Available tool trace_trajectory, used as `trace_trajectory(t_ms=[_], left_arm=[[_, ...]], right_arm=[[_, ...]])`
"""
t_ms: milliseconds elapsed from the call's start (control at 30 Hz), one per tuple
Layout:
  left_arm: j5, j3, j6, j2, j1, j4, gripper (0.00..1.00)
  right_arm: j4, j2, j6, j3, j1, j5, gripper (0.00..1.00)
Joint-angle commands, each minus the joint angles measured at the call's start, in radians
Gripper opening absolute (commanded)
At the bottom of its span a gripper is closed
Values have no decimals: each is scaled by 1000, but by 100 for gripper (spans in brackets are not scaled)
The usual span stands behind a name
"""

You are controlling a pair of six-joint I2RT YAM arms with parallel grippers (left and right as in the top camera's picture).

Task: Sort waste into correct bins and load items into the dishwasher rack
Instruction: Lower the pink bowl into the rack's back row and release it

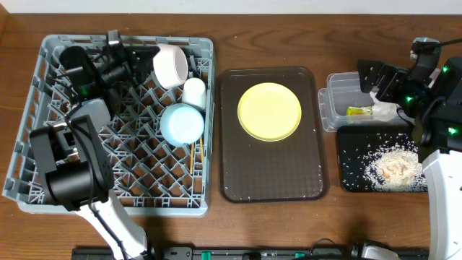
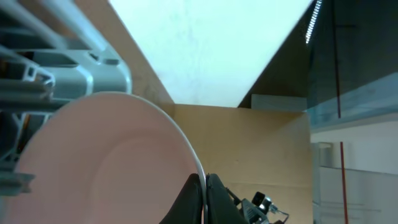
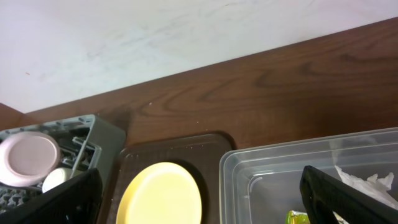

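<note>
Overhead view, with both wrist views. My left gripper (image 2: 205, 193) is clenched on the thin rim of the white cup (image 1: 170, 65), one fingertip on each side of the wall. The cup lies on its side in the upper right of the dishwasher rack (image 1: 43, 108), which fills the left of the frame. Below the cup, inside the rack, stand the small cream cup (image 1: 194, 92) and the light-blue bowl (image 1: 181, 123). The wooden chopsticks (image 1: 193, 157) lie just below the bowl.

The yellow plate (image 1: 269, 110) rests at centre frame on the brown serving tray (image 1: 231, 180).

My right gripper (image 1: 381, 92) is released, its jaws spread wide. It hangs over the clear tub (image 1: 333, 81) at upper right. The tub holds the snack wrapper (image 1: 355, 111) and the white napkin (image 1: 383, 110). The rice scraps (image 1: 393, 167) lie in the black tray (image 1: 348, 180) at lower right, just below the tub.
</note>
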Motion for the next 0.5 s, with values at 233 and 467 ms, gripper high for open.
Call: trace_trajectory(t_ms=[233,467], left_arm=[[50,7,72,0,30,-4,23],[46,6,135,0,32,-24,44]], right_arm=[[-1,-1,-13,1,-6,-11,99],[-1,-1,-13,1,-6,-11,99]])
